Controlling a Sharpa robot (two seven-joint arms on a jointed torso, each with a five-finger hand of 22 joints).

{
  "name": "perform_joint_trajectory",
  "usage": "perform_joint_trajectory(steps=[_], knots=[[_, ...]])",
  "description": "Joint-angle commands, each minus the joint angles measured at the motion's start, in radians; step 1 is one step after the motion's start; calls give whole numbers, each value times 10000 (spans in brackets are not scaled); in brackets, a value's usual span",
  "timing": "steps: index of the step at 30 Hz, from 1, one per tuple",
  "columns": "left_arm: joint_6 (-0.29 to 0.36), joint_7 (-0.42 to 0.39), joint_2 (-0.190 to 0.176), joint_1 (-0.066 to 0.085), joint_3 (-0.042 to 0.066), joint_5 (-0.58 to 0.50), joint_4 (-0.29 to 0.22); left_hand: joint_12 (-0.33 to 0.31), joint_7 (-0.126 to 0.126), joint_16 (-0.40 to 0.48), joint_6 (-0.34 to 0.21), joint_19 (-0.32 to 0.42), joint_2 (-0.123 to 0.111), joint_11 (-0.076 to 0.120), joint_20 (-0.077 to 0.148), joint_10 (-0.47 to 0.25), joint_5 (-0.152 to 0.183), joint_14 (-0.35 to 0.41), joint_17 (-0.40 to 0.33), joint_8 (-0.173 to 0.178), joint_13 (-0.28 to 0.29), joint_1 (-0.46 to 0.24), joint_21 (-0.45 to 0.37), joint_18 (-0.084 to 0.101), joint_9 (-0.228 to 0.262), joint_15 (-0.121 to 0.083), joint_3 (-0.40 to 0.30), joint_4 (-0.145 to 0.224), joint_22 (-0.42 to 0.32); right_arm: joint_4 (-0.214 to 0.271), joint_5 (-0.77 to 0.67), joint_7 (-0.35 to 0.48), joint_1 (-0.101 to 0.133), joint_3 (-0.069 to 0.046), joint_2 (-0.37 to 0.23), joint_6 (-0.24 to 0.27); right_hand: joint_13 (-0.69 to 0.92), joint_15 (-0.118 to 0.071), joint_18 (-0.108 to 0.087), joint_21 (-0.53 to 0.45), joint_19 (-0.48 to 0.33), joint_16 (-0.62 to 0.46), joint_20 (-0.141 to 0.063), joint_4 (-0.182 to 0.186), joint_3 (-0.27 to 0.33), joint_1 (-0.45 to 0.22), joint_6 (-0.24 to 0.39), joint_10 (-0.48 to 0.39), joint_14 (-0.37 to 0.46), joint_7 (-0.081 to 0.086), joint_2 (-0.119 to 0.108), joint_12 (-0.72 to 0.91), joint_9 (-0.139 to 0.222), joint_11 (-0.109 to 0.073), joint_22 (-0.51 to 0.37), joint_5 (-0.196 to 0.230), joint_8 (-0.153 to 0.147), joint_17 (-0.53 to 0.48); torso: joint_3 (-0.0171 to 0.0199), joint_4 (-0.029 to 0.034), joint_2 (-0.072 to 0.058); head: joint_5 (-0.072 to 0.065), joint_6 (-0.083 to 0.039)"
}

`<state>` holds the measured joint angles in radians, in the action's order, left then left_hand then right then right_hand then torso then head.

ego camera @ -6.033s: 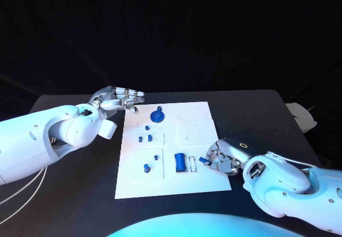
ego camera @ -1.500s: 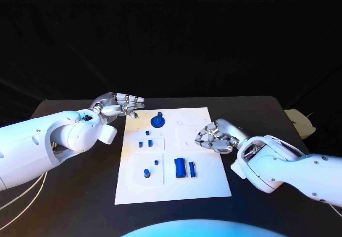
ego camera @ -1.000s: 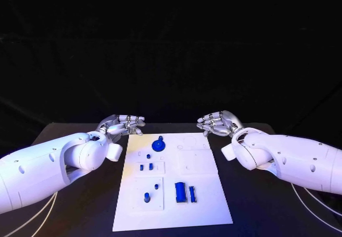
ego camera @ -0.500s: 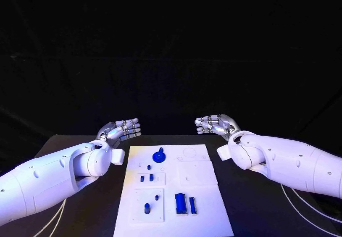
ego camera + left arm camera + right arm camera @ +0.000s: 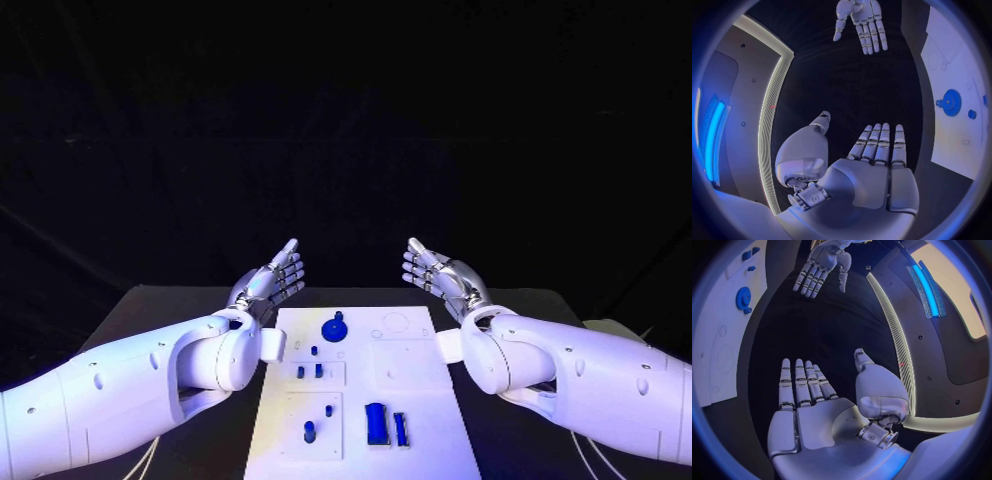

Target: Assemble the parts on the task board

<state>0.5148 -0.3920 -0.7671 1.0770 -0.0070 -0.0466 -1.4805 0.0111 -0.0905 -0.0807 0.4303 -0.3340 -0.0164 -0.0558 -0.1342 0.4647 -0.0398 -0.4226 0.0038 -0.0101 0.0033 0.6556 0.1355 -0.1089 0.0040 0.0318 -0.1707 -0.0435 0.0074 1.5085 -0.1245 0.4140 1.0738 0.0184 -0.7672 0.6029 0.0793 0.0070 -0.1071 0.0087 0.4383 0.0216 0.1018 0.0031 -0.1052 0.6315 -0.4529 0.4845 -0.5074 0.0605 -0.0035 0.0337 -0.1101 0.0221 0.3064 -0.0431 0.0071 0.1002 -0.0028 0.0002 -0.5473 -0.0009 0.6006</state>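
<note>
Both hands are raised off the table at the far end of the white task board (image 5: 372, 385), palms turned toward each other, fingers straight and close together, holding nothing; the left hand (image 5: 274, 280) stands over the board's far-left corner and the right hand (image 5: 436, 275) over its far-right corner, so every part lies nearer than the fingertips and below them; the board runs lengthwise from far to near between the two forearms. Closest to the hands is a round blue gear (image 5: 336, 328) with a small knob at its far side, at the far middle of the board, about midway between the hands and perhaps a shade nearer the left; just near of it sit a small blue peg (image 5: 315, 351) and a pair of short blue pieces (image 5: 310, 371); the near end carries a blue stud (image 5: 309, 433), a blue battery-like cylinder (image 5: 376, 424) and a slimmer blue bar (image 5: 400, 428), the last two lying side by side with their long axes running far to near, on the right arm's side. Whether these parts are seated in recesses or merely resting cannot be told at this size; any next grasp would call for a hand to drop and come back toward the near end.
</note>
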Motion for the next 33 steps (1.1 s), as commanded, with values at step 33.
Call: perform_joint_trajectory(steps=[33], knots=[[2552,-1280,-129,-270,70,466,-895,-111,905,807,-3497,3340,164,558,1342,-3782,398,3415,-38,101,-33,-5344,-1355,1089,-40,-318,1707,435,-74,615,1245,1060,-238,-184,-128,1671,-793,-70,1071,-87,-3556,-216,-1018,-31,1052,-5116,3686,-3929,4140,-605,35,-337,1101,-221,-3064,431,-71,-1002,28,-2,31,9,-6]])
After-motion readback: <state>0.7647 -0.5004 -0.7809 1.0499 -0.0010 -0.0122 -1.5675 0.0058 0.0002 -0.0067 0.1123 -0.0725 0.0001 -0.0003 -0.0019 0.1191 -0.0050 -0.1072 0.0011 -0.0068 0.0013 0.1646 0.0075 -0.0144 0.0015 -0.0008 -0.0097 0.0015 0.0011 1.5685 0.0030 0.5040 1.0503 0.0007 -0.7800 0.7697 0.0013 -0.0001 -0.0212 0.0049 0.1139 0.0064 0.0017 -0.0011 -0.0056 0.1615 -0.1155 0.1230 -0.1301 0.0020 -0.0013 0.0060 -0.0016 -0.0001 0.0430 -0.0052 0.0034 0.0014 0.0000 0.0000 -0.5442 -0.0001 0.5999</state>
